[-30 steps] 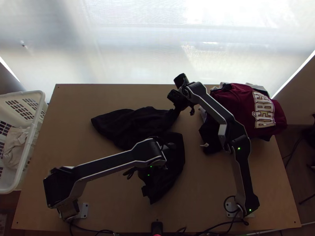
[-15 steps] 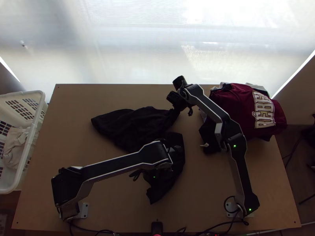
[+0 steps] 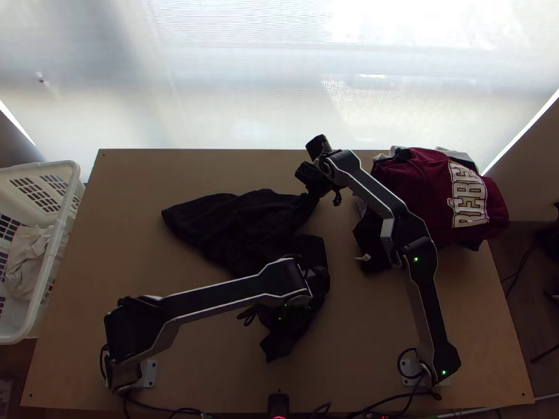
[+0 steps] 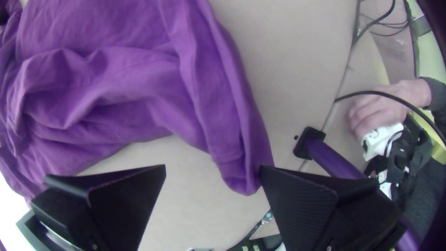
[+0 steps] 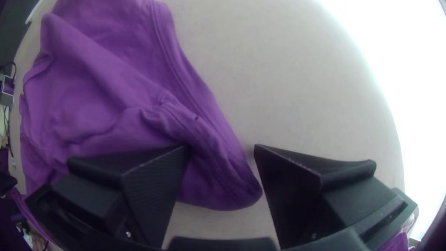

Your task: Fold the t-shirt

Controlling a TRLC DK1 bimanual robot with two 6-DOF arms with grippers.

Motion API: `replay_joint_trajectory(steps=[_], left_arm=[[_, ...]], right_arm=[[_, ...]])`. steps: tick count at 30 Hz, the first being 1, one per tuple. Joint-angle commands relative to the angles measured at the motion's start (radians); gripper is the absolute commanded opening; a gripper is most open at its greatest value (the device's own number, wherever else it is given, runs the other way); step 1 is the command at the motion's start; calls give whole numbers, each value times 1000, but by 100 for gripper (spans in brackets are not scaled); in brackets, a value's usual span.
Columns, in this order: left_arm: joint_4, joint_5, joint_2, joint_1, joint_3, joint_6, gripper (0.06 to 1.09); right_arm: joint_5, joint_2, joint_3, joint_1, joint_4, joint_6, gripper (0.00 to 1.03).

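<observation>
The t-shirt lies bunched and creased mid-table, black in the top view and purple in the wrist views. My left gripper is over its near part in the top view. In the left wrist view, a narrow end of the shirt reaches one fingertip of the open left gripper. My right gripper is at the shirt's far right corner. In the right wrist view, that corner of the shirt lies between the parted fingers of the right gripper.
A heap of clothes with a maroon garment on top sits at the table's right. A white basket holding light cloth stands off the left edge. Cables and a black mount are at the near edge. A person's hand holds a white device.
The left arm has moved right and slightly toward the near edge, over the shirt's near part. The right arm moved down slightly, then stayed still. The shirt looks much the same.
</observation>
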Motion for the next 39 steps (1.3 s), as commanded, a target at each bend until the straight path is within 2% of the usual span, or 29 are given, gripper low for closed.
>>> replay_joint_trajectory(steps=[1, 3, 5, 8, 10, 11, 13, 16, 21, 24, 28, 31, 36, 39], left_arm=[[23, 0, 60, -7, -4, -19, 97], [27, 1, 82, -12, -4, -19, 91], [32, 7, 99, -19, -3, -19, 75], [32, 76, 117, -22, -15, -18, 43], [33, 78, 119, -22, -23, -12, 15], [32, 79, 116, -21, -23, -7, 10], [16, 81, 97, -18, -24, 16, 10], [-3, 78, 36, 14, -17, 34, 10], [-39, 55, -176, 192, 82, 37, 9], [-59, -34, -317, 314, 160, 79, 9], [-92, -126, -479, 481, 282, 240, 10], [-103, -152, -556, 640, 356, 359, 10], [-92, -155, -665, 907, 382, 554, 10], [-39, -151, -700, 1114, 390, 685, 10]], right_arm=[[3, 5, -1, 2, 15, 6, 65], [3, 5, 2, 2, 16, 3, 65], [3, 8, 4, 5, 21, 0, 64], [1, 18, 4, 10, 29, -3, 47], [-5, 28, 7, 13, 30, -3, 32], [-10, 31, 5, 16, 30, -5, 25], [-16, 34, 5, 18, 30, -10, 13], [-16, 18, 8, 12, 30, -16, 3], [-16, -101, 28, -28, 3, -3, 3], [-16, -190, 38, -64, -3, 23, 3], [-17, -311, 68, -116, -7, 55, 3], [-17, -360, 168, -150, -71, 67, 3], [-16, -463, 180, -185, -108, 70, 3], [-11, -497, 177, -252, -109, 152, 3]])
